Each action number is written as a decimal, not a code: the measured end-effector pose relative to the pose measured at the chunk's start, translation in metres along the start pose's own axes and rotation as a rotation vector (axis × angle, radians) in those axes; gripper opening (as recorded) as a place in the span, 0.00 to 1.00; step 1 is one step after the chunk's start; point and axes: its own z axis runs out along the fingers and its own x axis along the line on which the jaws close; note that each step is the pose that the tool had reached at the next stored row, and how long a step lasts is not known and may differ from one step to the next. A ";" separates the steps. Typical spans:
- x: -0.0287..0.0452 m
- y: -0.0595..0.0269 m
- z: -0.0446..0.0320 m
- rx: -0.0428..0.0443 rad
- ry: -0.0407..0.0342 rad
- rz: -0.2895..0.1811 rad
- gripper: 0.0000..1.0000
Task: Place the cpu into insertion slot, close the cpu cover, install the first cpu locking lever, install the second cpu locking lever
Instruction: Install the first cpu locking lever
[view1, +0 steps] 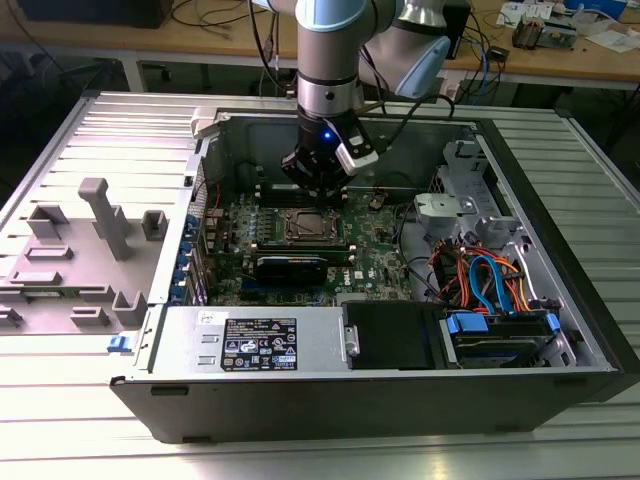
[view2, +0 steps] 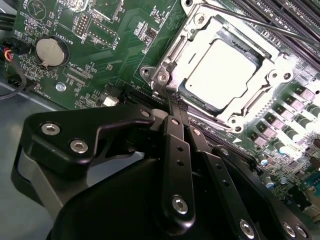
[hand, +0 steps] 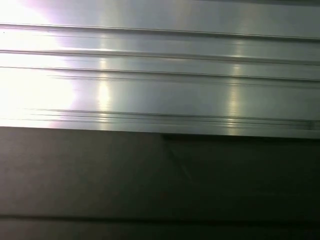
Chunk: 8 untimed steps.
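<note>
The cpu (view2: 225, 75), a flat silver-grey square, lies in the insertion slot (view2: 161, 78) on the green motherboard (view2: 95, 75). The cpu cover (view2: 176, 50), a thin silvery frame, lies flat around the chip. A thin metal lever rod (view2: 260, 24) runs along the socket's far side. My gripper (view2: 174, 106) has its black fingers (view2: 177, 150) pressed together, their tips at the socket's corner; I cannot tell if they touch it. In the exterior view the gripper (view1: 318, 188) hangs inside the open computer case, just behind the insertion slot (view1: 305, 226).
A round coin battery (view2: 51, 51) sits on the board. A long black card (view1: 290, 265) lies in front of the socket. The power supply (view1: 255, 342) and a drive bay with blue and orange cables (view1: 490, 285) fill the case's front. A grey plastic fixture (view1: 95, 250) stands outside.
</note>
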 end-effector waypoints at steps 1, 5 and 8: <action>-0.0002 0.0000 0.0000 -0.0001 0.0000 0.000 0.11; -0.0001 0.0000 0.0000 0.0000 -0.0001 0.000 0.11; 0.0019 0.0001 -0.0001 0.0000 0.0001 0.000 0.11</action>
